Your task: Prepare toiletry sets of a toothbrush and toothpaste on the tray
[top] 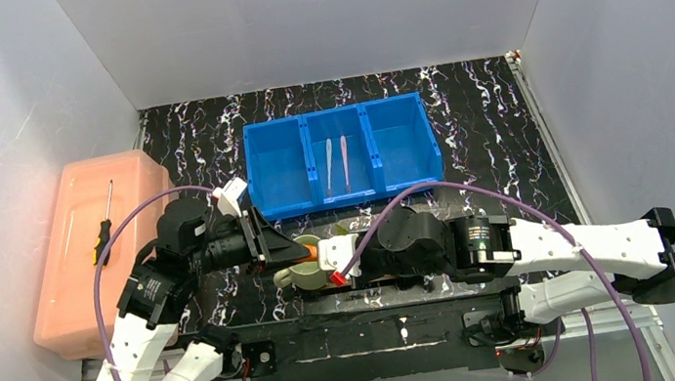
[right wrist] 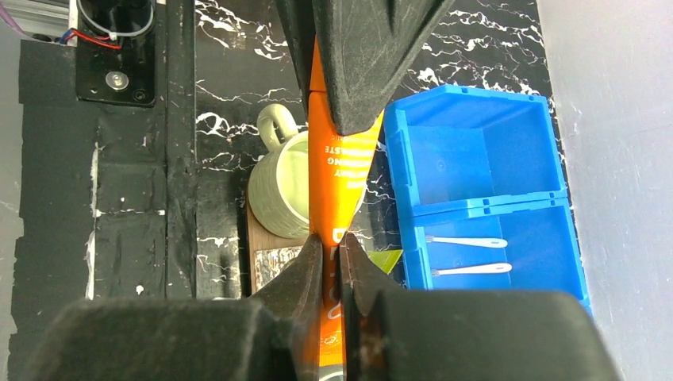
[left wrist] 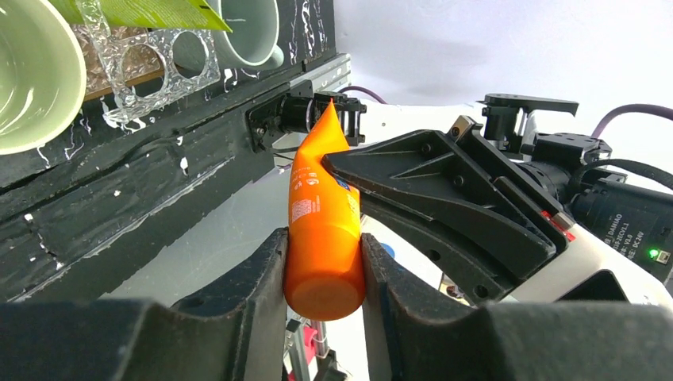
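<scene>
The orange tube (left wrist: 321, 198) is held by both grippers above the near middle of the table. My left gripper (left wrist: 324, 254) is shut on its cap end. My right gripper (right wrist: 331, 246) is shut on its flat crimped end (right wrist: 337, 175). In the top view the grippers meet over the green mug (top: 305, 274). The brown tray (right wrist: 255, 238) lies under the mugs, mostly hidden. The lime-green tube (left wrist: 151, 12) lies by the clear holder and also shows in the right wrist view (right wrist: 389, 259). Two pale toothbrushes (top: 330, 167) (top: 346, 163) lie in the blue bin's middle compartment.
The blue three-compartment bin (top: 345, 189) stands behind the grippers. A grey mug (left wrist: 246, 32) and the clear holder (left wrist: 151, 71) are on the tray. A pink lidded box (top: 125, 179) with a screwdriver (top: 103, 231) on it sits at the left.
</scene>
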Controlling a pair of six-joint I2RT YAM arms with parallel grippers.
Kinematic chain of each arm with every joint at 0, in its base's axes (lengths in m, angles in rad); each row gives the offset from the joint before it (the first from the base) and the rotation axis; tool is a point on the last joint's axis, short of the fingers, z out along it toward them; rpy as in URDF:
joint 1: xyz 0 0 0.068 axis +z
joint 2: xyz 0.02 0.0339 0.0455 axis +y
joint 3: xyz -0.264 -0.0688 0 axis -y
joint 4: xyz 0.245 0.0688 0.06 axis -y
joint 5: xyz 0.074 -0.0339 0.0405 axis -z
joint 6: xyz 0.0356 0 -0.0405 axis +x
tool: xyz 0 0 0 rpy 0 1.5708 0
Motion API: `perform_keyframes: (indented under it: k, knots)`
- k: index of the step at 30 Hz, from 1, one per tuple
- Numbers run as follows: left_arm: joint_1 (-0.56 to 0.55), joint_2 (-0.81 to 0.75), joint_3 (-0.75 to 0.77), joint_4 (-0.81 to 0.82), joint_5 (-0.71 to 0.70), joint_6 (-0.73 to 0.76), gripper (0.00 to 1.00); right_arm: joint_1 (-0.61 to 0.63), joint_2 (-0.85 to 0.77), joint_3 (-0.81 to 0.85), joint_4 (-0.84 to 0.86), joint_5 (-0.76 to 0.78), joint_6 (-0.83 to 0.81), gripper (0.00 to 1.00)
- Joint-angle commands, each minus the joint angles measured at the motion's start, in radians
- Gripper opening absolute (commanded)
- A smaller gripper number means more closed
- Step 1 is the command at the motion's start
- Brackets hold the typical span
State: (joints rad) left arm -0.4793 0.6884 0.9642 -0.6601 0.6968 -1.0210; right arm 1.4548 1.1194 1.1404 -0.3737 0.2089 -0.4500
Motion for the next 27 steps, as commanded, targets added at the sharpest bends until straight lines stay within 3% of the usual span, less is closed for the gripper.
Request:
perform_keyframes:
  k: [1,3,6,8,11,22,27]
  knots:
    - [-0.002,-0.006,-0.004,0.020,0.059,0.012,0.18,0.017,0.001,0.054,0.091,0.019,-0.019,0.01]
    - [-0.002,-0.006,-0.004,0.020,0.059,0.017,0.10,0.020,-0.001,0.051,0.094,0.022,-0.021,0.02]
    - [-0.002,-0.006,-0.004,0.020,0.053,0.030,0.00,0.019,-0.017,0.034,0.109,0.034,-0.020,0.21]
    - [-0.002,-0.006,-0.004,0.019,0.044,0.041,0.00,0.019,-0.036,0.018,0.126,0.046,-0.013,0.35]
    - [-0.002,-0.014,0.000,0.014,0.021,0.060,0.00,0.019,-0.070,-0.009,0.156,0.065,0.008,0.46]
    - [-0.002,-0.031,0.076,-0.115,-0.136,0.217,0.00,0.011,-0.104,-0.037,0.224,0.202,0.157,0.60]
    - [-0.002,-0.076,0.096,-0.158,-0.207,0.263,0.00,-0.131,-0.066,-0.006,0.218,0.125,0.319,0.60]
